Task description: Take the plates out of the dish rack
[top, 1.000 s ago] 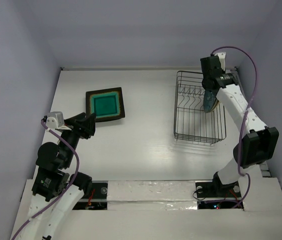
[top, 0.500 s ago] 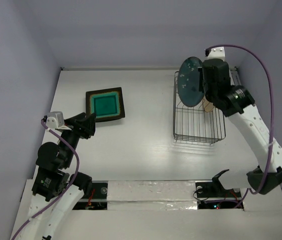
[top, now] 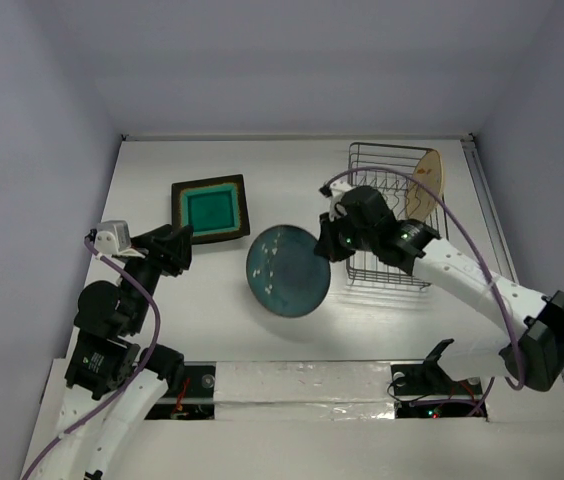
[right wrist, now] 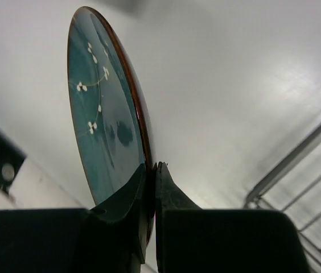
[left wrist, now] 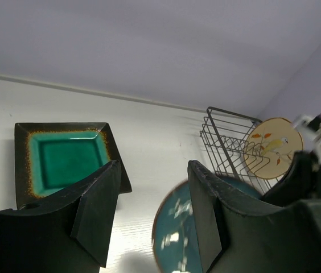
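The right gripper (right wrist: 152, 166) was clamped on the rim of a round teal plate (top: 285, 270) with small white flowers, its two fingers pressed on either side of the edge. That plate hung tilted over the table (top: 292, 180), near the dish rack's (top: 374, 172) left side and on the near side of the square teal plate (top: 210, 208). Whether its lower edge touched the table could not be told. In the right wrist view the plate (right wrist: 101, 114) showed almost edge-on. Its near part was hidden behind the fingers, and only a corner of the rack's wires entered at the lower right.

The square plate, dark-rimmed, lay flat on the table, well apart from the rack. A round tan plate (top: 425, 180) stood upright at the rack's far right; its leaf marks in orange and yellow showed in the left wrist view (left wrist: 272, 148), where its left side was crossed by the wires.

The left gripper (left wrist: 152, 170) was spread wide and held nothing, just beside the square plate's near left corner. Its fingers covered the near edge of the square plate (left wrist: 66, 159) and part of the round teal plate (left wrist: 175, 227).
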{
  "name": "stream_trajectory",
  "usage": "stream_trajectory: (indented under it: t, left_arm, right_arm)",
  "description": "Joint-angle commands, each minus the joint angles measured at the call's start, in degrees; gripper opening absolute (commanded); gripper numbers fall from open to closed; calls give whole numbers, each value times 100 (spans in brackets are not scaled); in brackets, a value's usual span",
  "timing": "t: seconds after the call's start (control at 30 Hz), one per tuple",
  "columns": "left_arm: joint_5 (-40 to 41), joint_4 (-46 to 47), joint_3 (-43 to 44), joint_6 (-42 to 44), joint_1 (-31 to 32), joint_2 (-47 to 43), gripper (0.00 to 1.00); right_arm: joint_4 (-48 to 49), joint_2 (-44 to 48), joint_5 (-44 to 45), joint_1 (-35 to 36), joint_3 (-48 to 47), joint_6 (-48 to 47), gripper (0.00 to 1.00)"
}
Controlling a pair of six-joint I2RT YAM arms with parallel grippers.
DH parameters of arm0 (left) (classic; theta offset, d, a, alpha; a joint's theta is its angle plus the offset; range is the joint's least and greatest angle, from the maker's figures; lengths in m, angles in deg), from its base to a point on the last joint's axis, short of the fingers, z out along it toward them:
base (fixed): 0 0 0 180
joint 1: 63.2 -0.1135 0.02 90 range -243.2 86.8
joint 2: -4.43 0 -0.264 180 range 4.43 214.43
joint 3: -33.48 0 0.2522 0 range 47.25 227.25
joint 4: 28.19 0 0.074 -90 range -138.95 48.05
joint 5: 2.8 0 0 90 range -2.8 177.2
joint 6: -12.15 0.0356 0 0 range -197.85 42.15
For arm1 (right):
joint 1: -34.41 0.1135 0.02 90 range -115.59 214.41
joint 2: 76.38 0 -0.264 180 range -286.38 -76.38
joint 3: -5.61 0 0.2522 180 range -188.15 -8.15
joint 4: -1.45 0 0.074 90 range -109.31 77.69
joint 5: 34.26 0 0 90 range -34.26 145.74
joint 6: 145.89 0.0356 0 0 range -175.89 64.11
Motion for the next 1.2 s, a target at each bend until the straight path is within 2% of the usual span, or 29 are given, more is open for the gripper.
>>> stream_trajectory:
  t: [0.0, 0.3, 0.47, 0.6, 0.67, 0.77, 0.8, 0.9, 1.17]
  left_arm:
    - [-66, 282, -6, 46, -53, 90, 48]
    - [-110, 282, -15, 46, -106, 186, 48]
    - [-128, 282, -6, 38, -158, 186, 48]
    - [-128, 282, -15, 46, -158, 178, 48]
    - [-119, 282, -15, 46, -158, 186, 48]
    - [-119, 274, -6, 46, -158, 160, 48]
    - [-119, 273, -15, 46, -158, 160, 48]
    - [-119, 273, -15, 38, -158, 142, 48]
    - [-137, 256, -15, 37, -158, 72, 48]
  right_arm:
    - [1574, 106, -1310, 165, 84, 258, 0]
    - [1786, -991, -1188, 166, 357, 232, 0]
    - [1741, -1538, -556, 166, 392, 196, 0]
    - [1285, -2012, 121, 166, 208, 179, 0]
    - [1214, -2179, 254, 166, 207, 170, 4]
    - [1179, -2206, 507, 166, 365, 223, 14]
    - [1188, -2206, 561, 166, 488, 240, 20]
    - [1205, -2250, 641, 166, 655, 293, 28]
    - [1249, -2233, 632, 166, 831, 390, 28]
